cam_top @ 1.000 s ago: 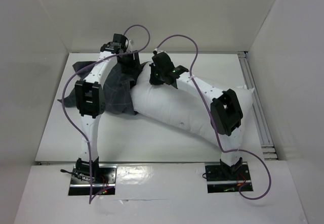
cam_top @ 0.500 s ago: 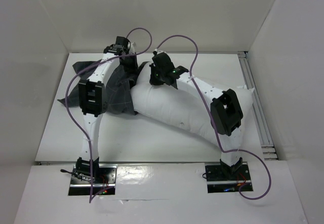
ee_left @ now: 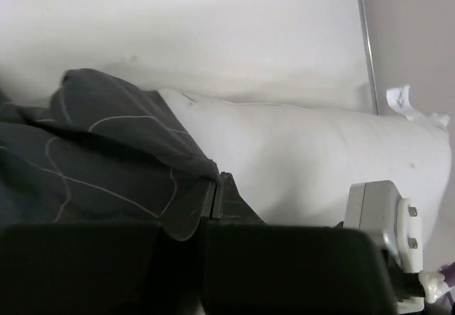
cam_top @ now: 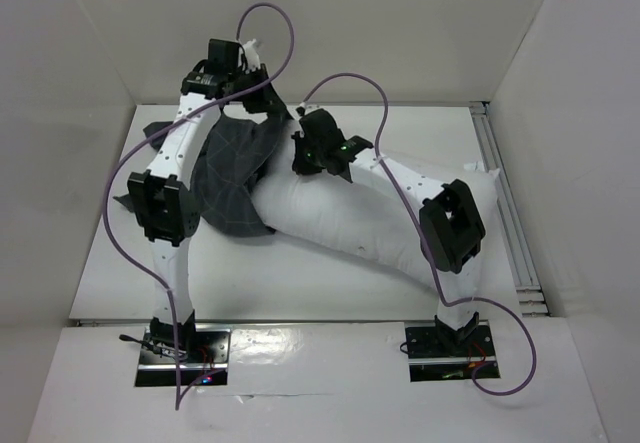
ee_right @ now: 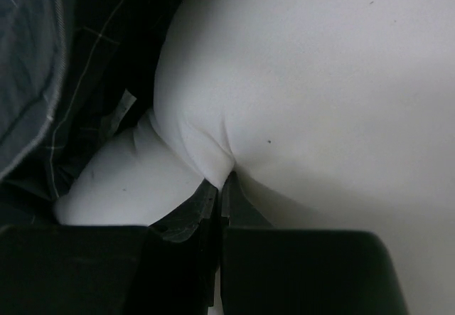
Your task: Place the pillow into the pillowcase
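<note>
The white pillow (cam_top: 345,228) lies diagonally across the table, its left end against the dark grey checked pillowcase (cam_top: 228,178). My left gripper (cam_top: 262,103) is raised at the back and shut on the pillowcase's edge (ee_left: 192,164), lifting the cloth over the pillow's end (ee_left: 306,166). My right gripper (cam_top: 300,161) is shut on a pinch of the pillow's fabric (ee_right: 213,160) at its left end, beside the pillowcase's opening (ee_right: 85,66). A small tag (ee_right: 125,107) shows inside the dark cloth.
White walls enclose the table on three sides. A metal rail (cam_top: 505,203) runs along the right edge. Purple cables (cam_top: 135,163) loop above both arms. The pillow's right corner (cam_top: 490,178) nears the rail.
The left gripper has closed on the pillowcase's edge and risen toward the back, pulling the dark cloth up and over the pillow's left end. The right gripper has barely moved.
</note>
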Controlling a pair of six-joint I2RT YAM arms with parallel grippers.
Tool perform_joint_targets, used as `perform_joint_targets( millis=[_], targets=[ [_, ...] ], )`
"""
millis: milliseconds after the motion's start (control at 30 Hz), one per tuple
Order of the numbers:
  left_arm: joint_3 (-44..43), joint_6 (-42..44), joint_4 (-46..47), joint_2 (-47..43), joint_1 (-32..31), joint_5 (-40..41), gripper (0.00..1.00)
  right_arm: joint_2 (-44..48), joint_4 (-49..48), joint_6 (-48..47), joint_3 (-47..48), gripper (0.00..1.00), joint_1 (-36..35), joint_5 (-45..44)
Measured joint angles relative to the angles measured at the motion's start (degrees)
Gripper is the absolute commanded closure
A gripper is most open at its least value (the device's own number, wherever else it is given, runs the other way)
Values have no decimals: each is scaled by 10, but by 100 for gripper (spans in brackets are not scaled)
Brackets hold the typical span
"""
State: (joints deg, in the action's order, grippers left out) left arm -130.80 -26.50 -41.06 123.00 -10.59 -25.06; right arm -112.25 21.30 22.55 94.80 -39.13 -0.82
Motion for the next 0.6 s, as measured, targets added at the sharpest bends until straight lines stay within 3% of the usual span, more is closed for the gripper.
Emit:
perform_joint_targets(
  millis=[267,600],
  targets=[
    [-31,-55,28,48,-59,-67,100,43,-46,4,-50,100,-10,-47],
    [-35,-85,51,70,-99,-100,100,198,-203,35,-276,100,-19,-108]
  ],
)
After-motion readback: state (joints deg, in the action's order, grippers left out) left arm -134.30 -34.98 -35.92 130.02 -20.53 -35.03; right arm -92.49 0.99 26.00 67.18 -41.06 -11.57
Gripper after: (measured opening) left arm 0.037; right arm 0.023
